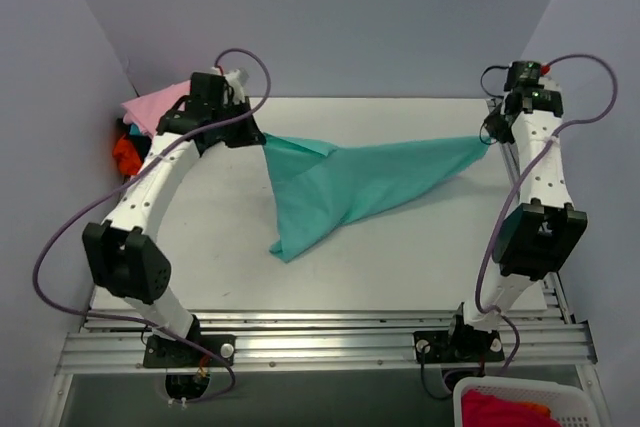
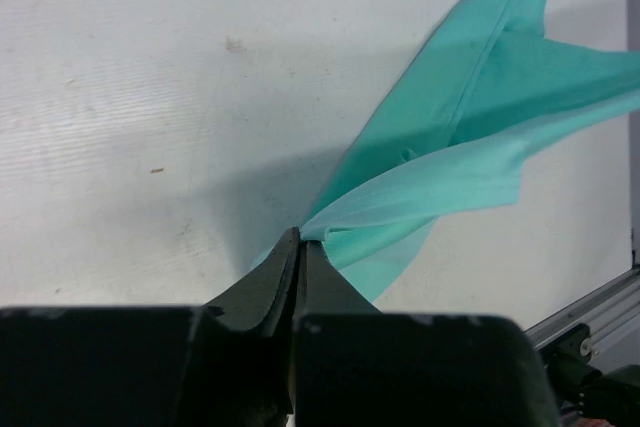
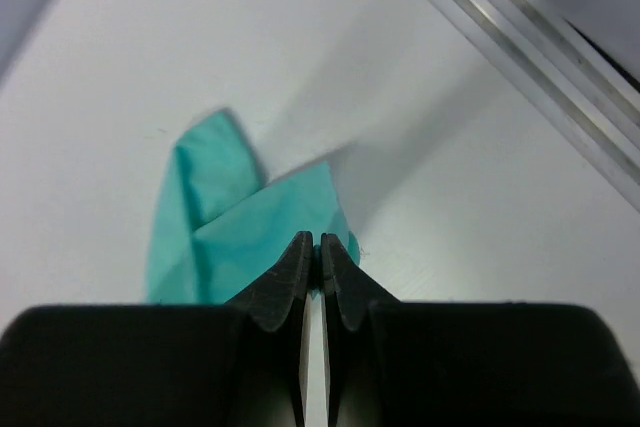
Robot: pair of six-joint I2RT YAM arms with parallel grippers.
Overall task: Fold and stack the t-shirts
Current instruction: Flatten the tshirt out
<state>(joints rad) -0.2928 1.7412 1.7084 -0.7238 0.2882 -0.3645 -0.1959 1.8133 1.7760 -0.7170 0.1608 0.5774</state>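
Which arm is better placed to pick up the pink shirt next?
Left, probably. The left gripper, shut on the teal shirt, sits beside the pink shirt at far left; the right gripper holds the shirt's other end across the table.

I've got the soft teal cloth t-shirt [image 1: 360, 182] strung across the white worktop [image 1: 400, 257], one end pinched in the left gripper [image 2: 299, 242], the other in the right gripper [image 3: 312, 242]. Its middle sags in a loose point toward the near side. At the far-left corner I see the pale pink t-shirt [image 1: 155, 107] crumpled, with the orange-red t-shirt [image 1: 126, 154] bunched just beside it.
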